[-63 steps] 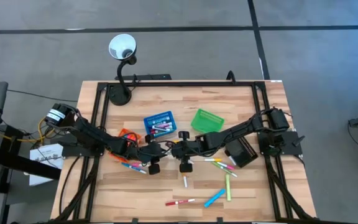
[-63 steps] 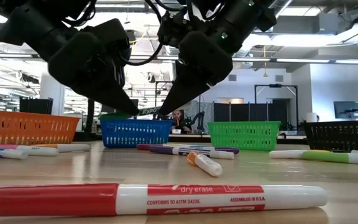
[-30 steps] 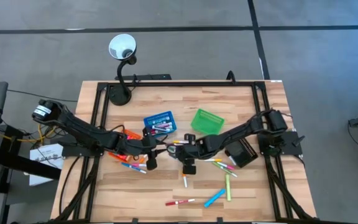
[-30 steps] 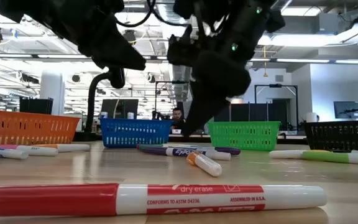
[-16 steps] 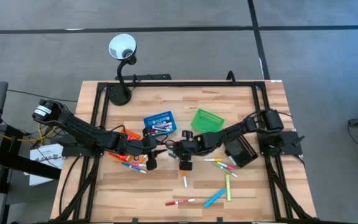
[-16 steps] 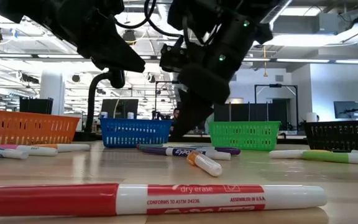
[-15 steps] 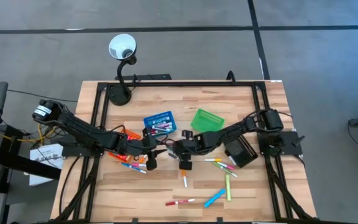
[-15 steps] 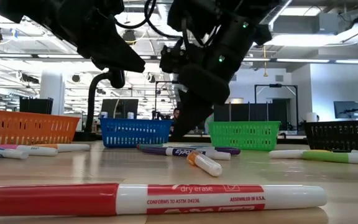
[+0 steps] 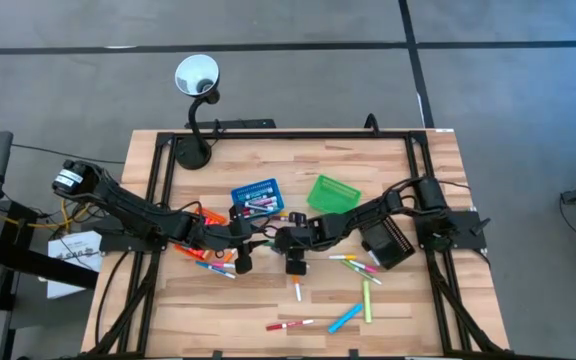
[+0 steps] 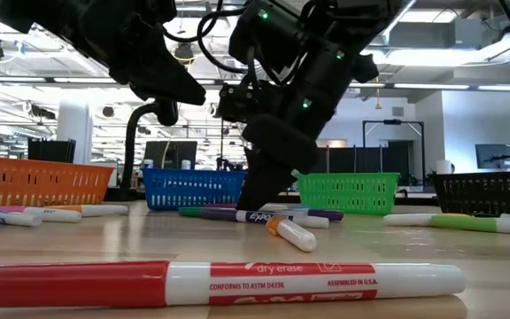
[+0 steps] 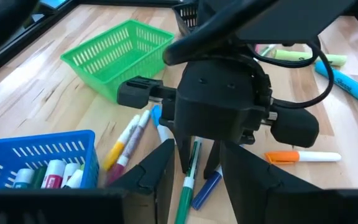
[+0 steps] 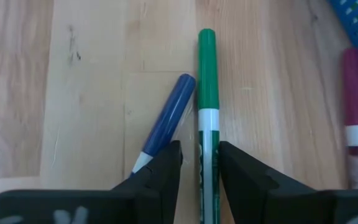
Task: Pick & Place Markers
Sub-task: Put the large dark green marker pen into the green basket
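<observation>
Right hand straddling green marker on bench, just in front of blue basket.

Green marker (image 12: 206, 99) is light, stiff and slick-barrelled, likely to roll; best pinched mid-barrel. Right hand (image 12: 199, 158) points down at the bench (image 9: 408, 310), fingers (image 12: 160, 165) parted either side, not clenched yet. A blue marker (image 12: 163, 124) lies just beside it. Left hand (image 9: 240, 240) hovers nearby; it is part open. Blue basket (image 9: 257, 194).

Right pincer (image 9: 279, 238) mid-table astride a marker (image 12: 206, 124), second marker (image 12: 165, 124) alongside, left pincer (image 9: 240, 231) just left.
</observation>
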You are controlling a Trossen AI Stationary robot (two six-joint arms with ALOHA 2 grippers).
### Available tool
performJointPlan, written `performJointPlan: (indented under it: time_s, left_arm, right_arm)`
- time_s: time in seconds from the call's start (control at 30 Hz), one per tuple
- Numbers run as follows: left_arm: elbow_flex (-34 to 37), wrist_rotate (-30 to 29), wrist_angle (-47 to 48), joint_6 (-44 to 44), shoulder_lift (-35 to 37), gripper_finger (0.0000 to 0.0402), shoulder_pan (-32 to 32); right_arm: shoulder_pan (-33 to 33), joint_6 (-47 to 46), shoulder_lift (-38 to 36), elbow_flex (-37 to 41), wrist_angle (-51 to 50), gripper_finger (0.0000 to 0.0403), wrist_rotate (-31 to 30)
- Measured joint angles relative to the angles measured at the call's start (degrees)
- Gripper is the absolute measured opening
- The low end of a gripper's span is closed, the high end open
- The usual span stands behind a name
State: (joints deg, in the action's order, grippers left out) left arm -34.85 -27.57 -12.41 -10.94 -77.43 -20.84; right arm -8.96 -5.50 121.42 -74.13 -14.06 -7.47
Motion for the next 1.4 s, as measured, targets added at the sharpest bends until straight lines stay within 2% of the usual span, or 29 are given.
performJointPlan:
  time_s: [0.1,0.3,0.4,0.57,0.8,0.9,1.0,1.1,1.2,1.27,1.4]
  left_arm:
    - [0.0,0.0,0.0,0.0,0.0,0.0126,0.0]
    - [0.0,0.0,0.0,0.0,0.0,0.0126,0.0]
    - [0.0,0.0,0.0,0.0,0.0,0.0126,0.0]
    - [0.0,0.0,0.0,0.0,0.0,0.0126,0.0]
    - [0.0,0.0,0.0,0.0,0.0,0.0126,0.0]
    - [0.0,0.0,0.0,0.0,0.0,0.0126,0.0]
    - [0.0,0.0,0.0,0.0,0.0,0.0126,0.0]
    - [0.0,0.0,0.0,0.0,0.0,0.0126,0.0]
    - [0.0,0.0,0.0,0.0,0.0,0.0126,0.0]
    - [0.0,0.0,0.0,0.0,0.0,0.0126,0.0]
    - [0.0,0.0,0.0,0.0,0.0,0.0126,0.0]
  right_arm:
    - [0.1,0.8,0.1,0.0,0.0,0.0085,0.2]
    - [-0.1,2.1,0.0,-0.7,0.0,0.0019,0.3]
    - [0.0,2.1,-1.1,-1.7,-1.5,0.002,0.3]
    - [0.1,4.2,-5.3,-2.7,-5.0,0.0049,-0.5]
    - [0.7,4.0,-15.9,-2.7,-21.9,0.0017,-7.2]
    - [1.9,0.8,-20.5,-2.9,-31.9,0.0018,-13.1]
    - [4.3,-3.5,-24.2,-1.6,-38.7,0.0035,-17.8]
    - [7.4,-5.5,-27.4,2.2,-39.0,0.0041,-17.5]
    - [10.7,-6.1,-28.7,7.3,-36.9,0.0026,-16.3]
    - [12.8,-6.1,-29.1,10.3,-33.2,0.0016,-14.2]
    - [15.8,-4.4,-29.1,14.8,-25.3,0.0019,-11.8]
